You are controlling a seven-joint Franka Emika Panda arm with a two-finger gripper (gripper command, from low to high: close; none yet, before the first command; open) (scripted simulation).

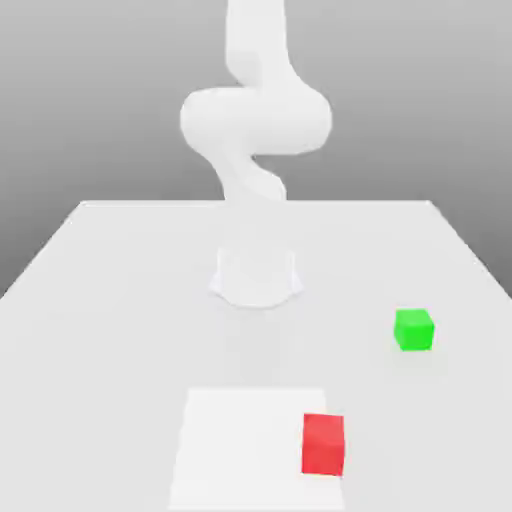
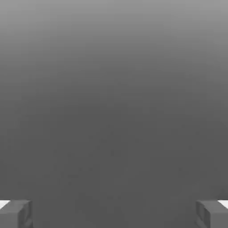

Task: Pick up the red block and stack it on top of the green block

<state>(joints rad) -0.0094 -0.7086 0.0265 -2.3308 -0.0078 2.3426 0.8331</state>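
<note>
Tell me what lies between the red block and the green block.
Nothing but bare tabletop and a sliver of the pale square's edge lies between the red block and green block, in the exterior view.

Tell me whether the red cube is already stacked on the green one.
No; the red cube sits apart from the green one.

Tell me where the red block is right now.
The matte red cube sits toward the exterior view's right, low in that view, on the right edge of the flat white square, nearer the camera than the bright green cube.
</note>
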